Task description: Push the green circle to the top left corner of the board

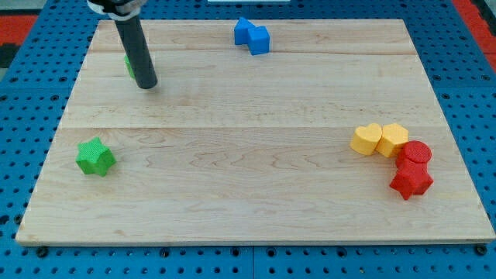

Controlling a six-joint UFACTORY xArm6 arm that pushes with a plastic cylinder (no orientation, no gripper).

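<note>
Camera view: the green circle block, mostly hidden behind my dark rod, lies near the top left corner of the light wooden board, with my tip touching or just beside it on the view's right. The rod grasps nothing; it only pushes. Judged from this, the task is nearly complete, with a short push toward the corner remaining; the green star-shaped block sits untouched near the left edge.

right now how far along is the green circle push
Mostly done: the green circle already sits near the top left of the board, largely hidden behind the rod. In hand: my tip is right beside it, on the view's right. Left: a short nudge up and left into the corner.
</note>
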